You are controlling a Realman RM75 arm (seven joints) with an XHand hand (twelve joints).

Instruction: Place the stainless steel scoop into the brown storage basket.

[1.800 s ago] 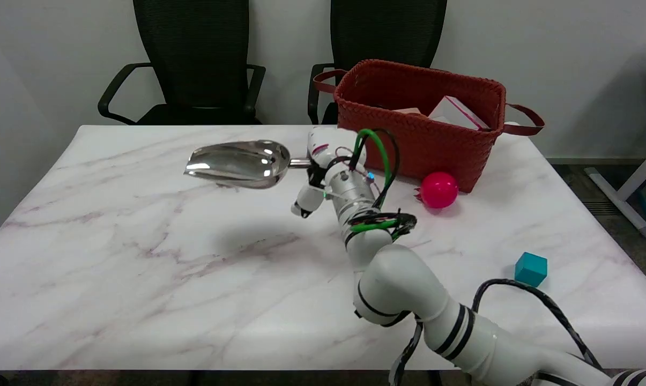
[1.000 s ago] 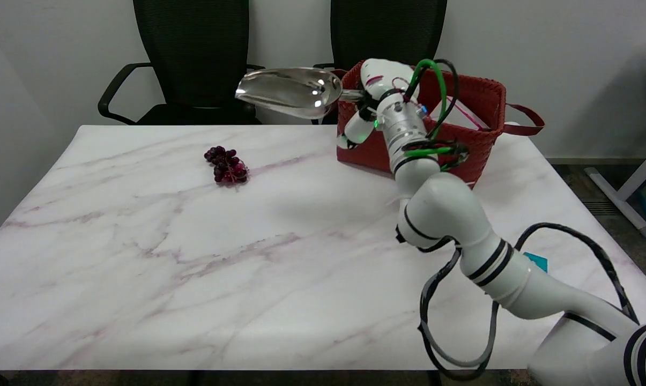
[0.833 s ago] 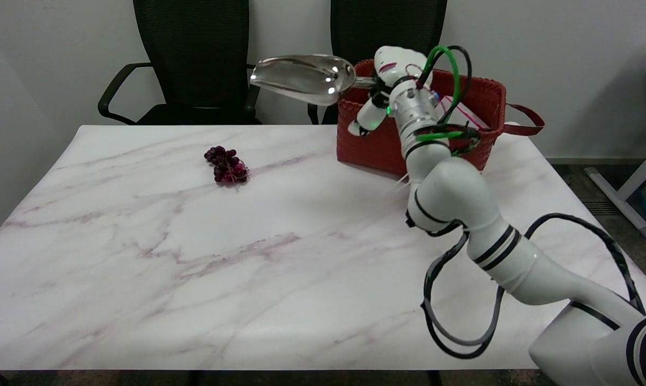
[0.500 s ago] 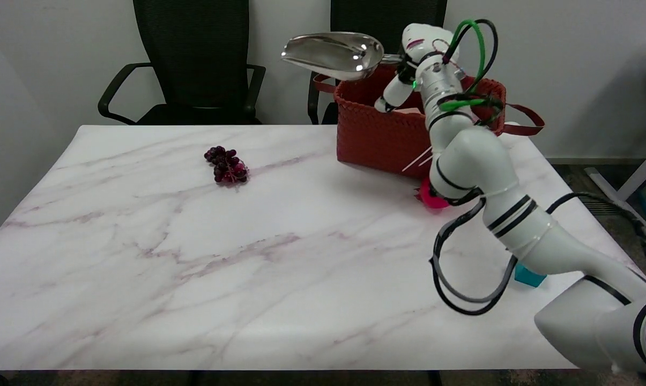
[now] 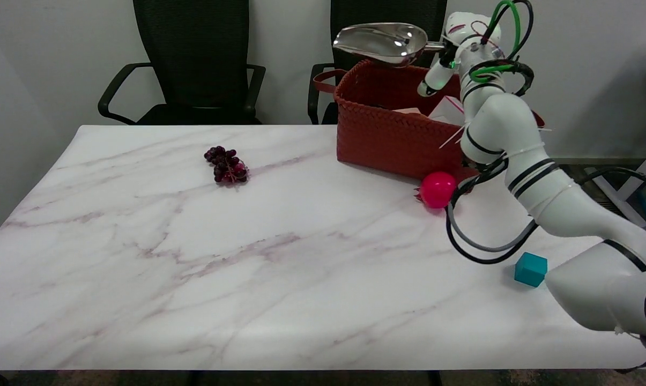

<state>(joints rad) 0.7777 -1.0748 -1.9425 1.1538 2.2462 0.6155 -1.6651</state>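
Table (image 5: 140, 257) nearest the camera holds only bystanders, and beyond it the right hand (image 5: 457, 45), fingers clamped on the handle, holds the stainless steel scoop (image 5: 381, 42) in the air above the brown storage basket (image 5: 398, 136), so lowering and release remain, I judge.

Scoop (image 5: 381, 43): polished metal, mirror-bright, smooth. Basket (image 5: 395, 136): woven, reddish-brown, matt, ribbed texture; strap handles look leather-like. Worktop (image 5: 194, 257): white marble-pattern surface with purplish veins, smooth, soft sheen. Ball (image 5: 438, 190): pink, glossy. Cube (image 5: 530, 269): teal, matt. Grapes (image 5: 226, 164): dark, slightly shiny. Arm (image 5: 515, 145): glossy white shell.
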